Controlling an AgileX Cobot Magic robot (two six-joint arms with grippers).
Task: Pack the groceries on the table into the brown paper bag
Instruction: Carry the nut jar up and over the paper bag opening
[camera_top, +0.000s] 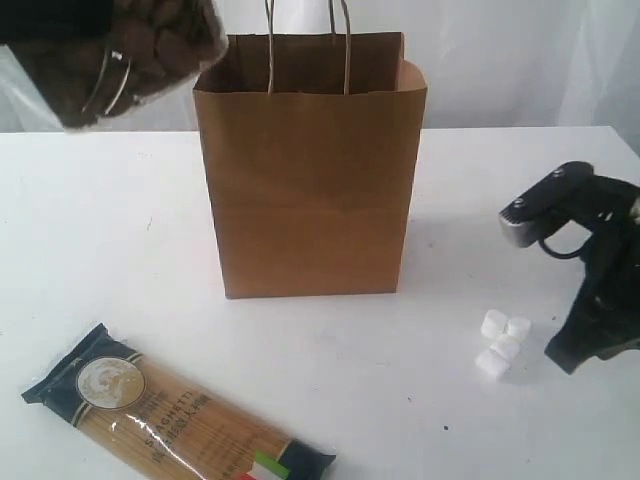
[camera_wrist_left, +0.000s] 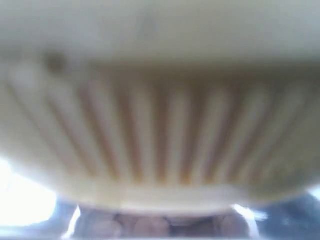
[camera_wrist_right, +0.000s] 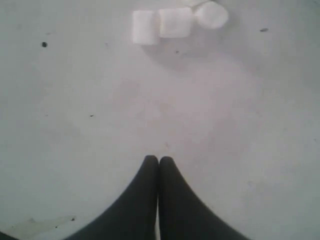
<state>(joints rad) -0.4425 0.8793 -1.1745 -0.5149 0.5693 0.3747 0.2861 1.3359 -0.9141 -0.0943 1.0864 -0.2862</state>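
The brown paper bag (camera_top: 310, 170) stands upright and open at the middle back of the table (camera_top: 100, 220). A clear nut jar (camera_top: 130, 50) hangs in the air at the upper left, just left of the bag's rim. Its tan ribbed lid (camera_wrist_left: 160, 125) fills the left wrist view and hides my left gripper's fingers, which hold the jar. The spaghetti packet (camera_top: 175, 420) with the Italian flag lies flat at the front left. Several white marshmallows (camera_top: 503, 342) (camera_wrist_right: 175, 20) lie on the table at the right. My right gripper (camera_top: 562, 358) (camera_wrist_right: 159, 159) is shut and empty, low over the table just right of them.
The bag's twisted handles (camera_top: 308, 45) stick up above its rim. The right arm's dark body (camera_top: 585, 230) stands at the right edge of the exterior view. White curtains hang behind the table.
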